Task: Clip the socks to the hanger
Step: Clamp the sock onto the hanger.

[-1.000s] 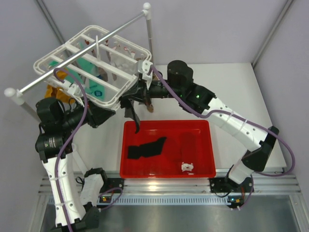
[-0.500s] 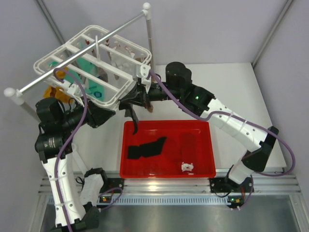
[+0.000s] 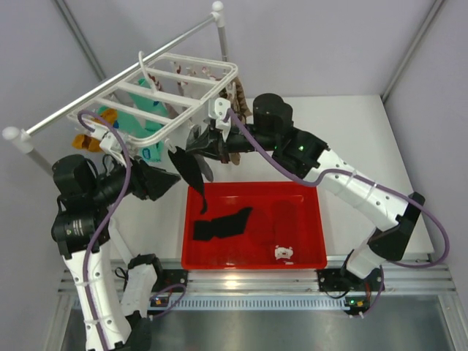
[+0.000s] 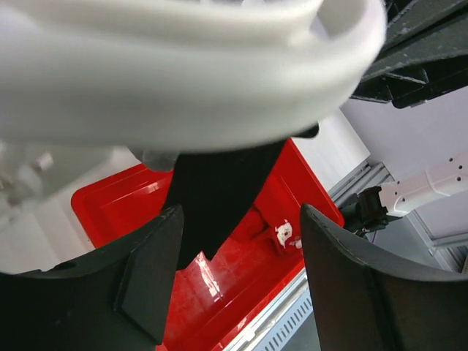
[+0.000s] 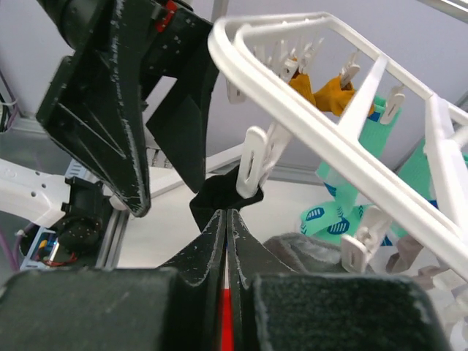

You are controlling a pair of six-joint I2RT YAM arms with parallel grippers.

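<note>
The white slatted hanger hangs from the rail, its rim blurred and close in the left wrist view. A black sock dangles from a clip on its near edge. My right gripper is shut on that black sock just under the clip. My left gripper stands open a little to the left, apart from the sock, with nothing between its fingers. Another black sock and a dark red sock lie in the red bin.
Teal patterned socks and an orange-yellow sock hang from the hanger's far side. A brownish sock hangs at its right corner. The metal rail on white-capped poles crosses above. The table's back right is bare white.
My left gripper has opened. The hanger has swung up and to the right, and the black sock now hangs from the clip.
</note>
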